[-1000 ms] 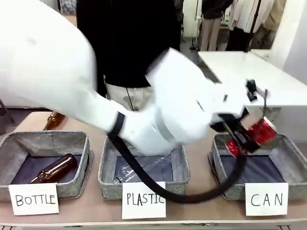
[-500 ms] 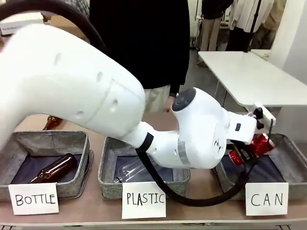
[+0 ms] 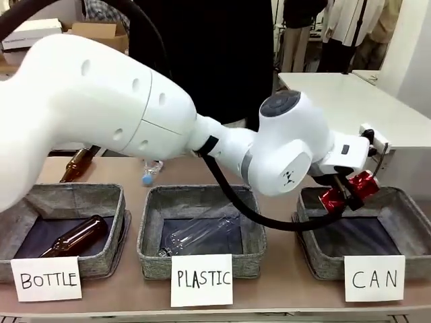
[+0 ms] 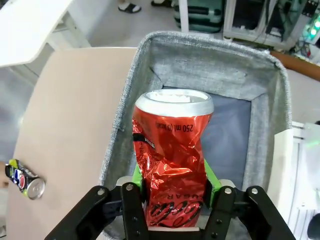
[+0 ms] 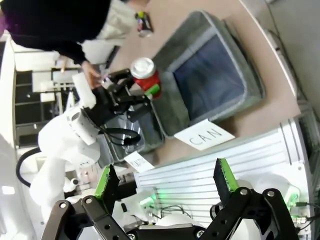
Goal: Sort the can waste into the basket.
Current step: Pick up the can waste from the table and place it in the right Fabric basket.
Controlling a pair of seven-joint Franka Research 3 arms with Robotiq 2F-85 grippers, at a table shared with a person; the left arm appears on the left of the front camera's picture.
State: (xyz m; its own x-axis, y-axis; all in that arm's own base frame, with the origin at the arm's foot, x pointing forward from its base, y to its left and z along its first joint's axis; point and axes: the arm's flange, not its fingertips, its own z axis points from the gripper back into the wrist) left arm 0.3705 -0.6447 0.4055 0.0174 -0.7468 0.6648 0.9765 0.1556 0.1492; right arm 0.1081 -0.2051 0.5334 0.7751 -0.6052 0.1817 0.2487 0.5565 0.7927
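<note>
My left gripper (image 3: 342,195) reaches across from the left and is shut on the dented shiny red can (image 3: 361,183), holding it over the far left corner of the grey basket (image 3: 322,264) behind the "CAN" card (image 3: 374,278). In the left wrist view the green pads (image 4: 210,176) squeeze the red can (image 4: 170,135) upright above the basket (image 4: 215,65). The black printed can (image 4: 25,180) lies on the table beside that basket. The right wrist view looks down on the red can (image 5: 145,72), the black can (image 5: 144,24) and the basket (image 5: 172,92). My right gripper (image 5: 165,180) is open and holds nothing.
A "PLASTIC" basket (image 3: 149,252) holds a clear bottle (image 3: 202,232). A "BOTTLE" basket (image 3: 108,259) holds a brown bottle (image 3: 74,237). Another brown bottle (image 3: 75,165) and a small clear bottle (image 3: 151,172) lie behind them. A person in dark clothes (image 3: 202,54) stands at the far side.
The left arm's gripper has come lower. The red can has stayed in its grip over the CAN basket's far left corner.
</note>
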